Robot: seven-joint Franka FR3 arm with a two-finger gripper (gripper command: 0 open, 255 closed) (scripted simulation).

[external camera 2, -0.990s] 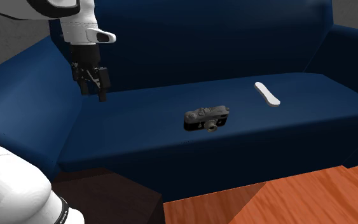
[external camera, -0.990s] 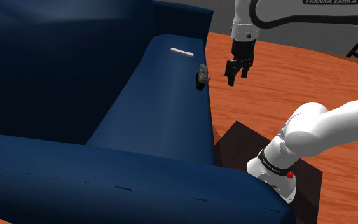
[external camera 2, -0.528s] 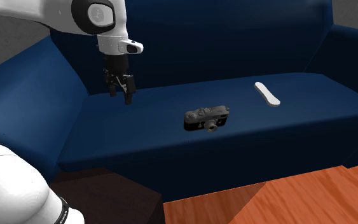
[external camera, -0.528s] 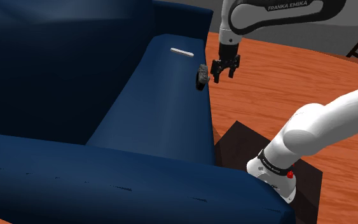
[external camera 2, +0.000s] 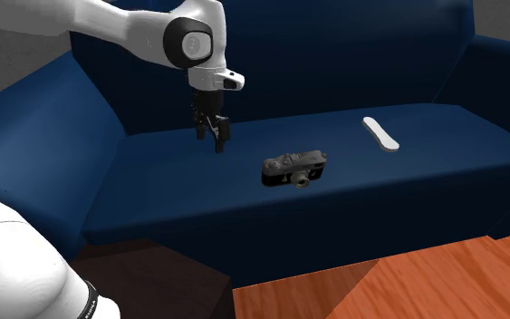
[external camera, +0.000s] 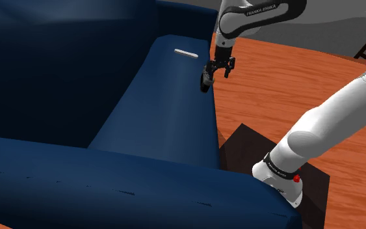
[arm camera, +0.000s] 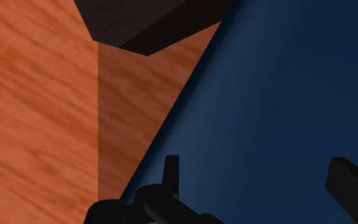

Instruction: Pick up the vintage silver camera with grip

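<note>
a smooth, dark blue sofa stands on an orange wood-grain floor. its long seat carries a boxy dark grey camera with a round lens stub, and a flat white rounded bar lies at two o'clock from it. the black gripper hangs over the seat, its fingers wide apart and empty, with the camera near at four o'clock in the second exterior view, not touching.
</note>
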